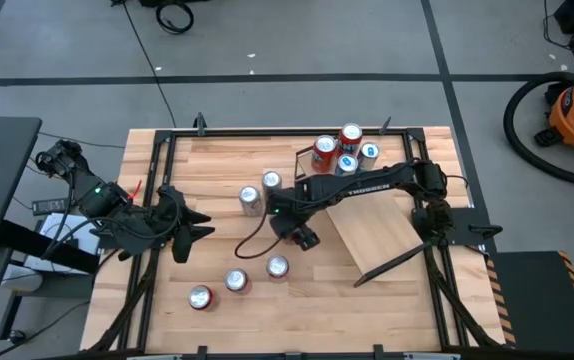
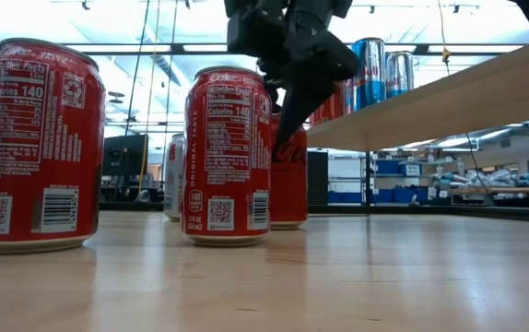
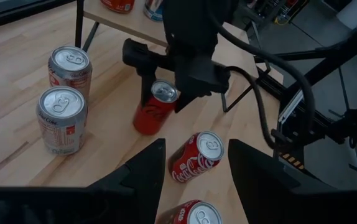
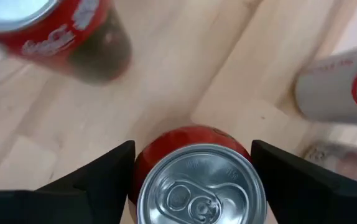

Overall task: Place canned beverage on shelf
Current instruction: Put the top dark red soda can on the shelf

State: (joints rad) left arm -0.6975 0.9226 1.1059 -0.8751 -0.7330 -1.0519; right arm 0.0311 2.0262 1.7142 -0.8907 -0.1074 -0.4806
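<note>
Step in hand: right gripper (image 4: 194, 168) poised over a red cola can (image 4: 194, 180) near the table's middle, its fingers (image 4: 97, 174) standing apart on either side of the can body; no grip made yet, by my reading.
Target can: upright on the planked table (image 1: 217, 170), just left of the shelf's near-left corner; in the left wrist view it (image 3: 155, 107) sits between the right arm's dark fingers.
Doing it well: keep the can centred between the fingers, close evenly on the body below the rim, and lift straight up so it stays vertical and clears the board's edge.
Shelf: light sloped board (image 1: 377, 235) on thin black supports, right of the table's middle.
Shelf contents: four cans (image 1: 344, 150) cluster on its far end, two red and two blue-and-silver.
Loose cans: two silver ones (image 1: 260, 191) stand left of the gripper; three more (image 1: 237, 281) wait nearer the front.
Left gripper: (image 3: 194, 168) parked at the table's left edge, fingers apart, holding nothing.
</note>
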